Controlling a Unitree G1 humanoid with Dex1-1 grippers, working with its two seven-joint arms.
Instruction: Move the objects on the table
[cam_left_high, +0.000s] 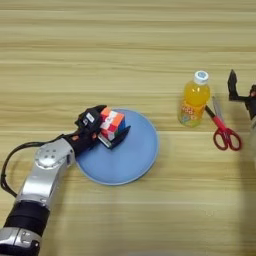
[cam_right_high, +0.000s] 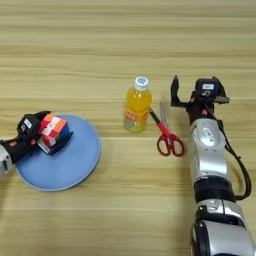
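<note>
The multicoloured puzzle cube (cam_left_high: 113, 123) sits between the black fingers of my left gripper (cam_left_high: 115, 121), which is still open around it over the upper left part of the round light-blue plate (cam_left_high: 131, 159). I cannot tell whether the cube touches the plate. To the right, the orange-juice bottle (cam_right_high: 136, 106) stands upright with its white cap on. The red-handled scissors (cam_right_high: 167, 136) lie flat just right of it, blades pointing away from me. My right gripper (cam_right_high: 196, 93) hovers open beside the scissors' blades, holding nothing.
The wooden table (cam_left_high: 125, 45) runs wide behind all the things. The left forearm (cam_left_high: 47, 167) reaches in from the lower left, with a black cable looping off its left side. The right forearm (cam_right_high: 207, 150) comes up from the lower right.
</note>
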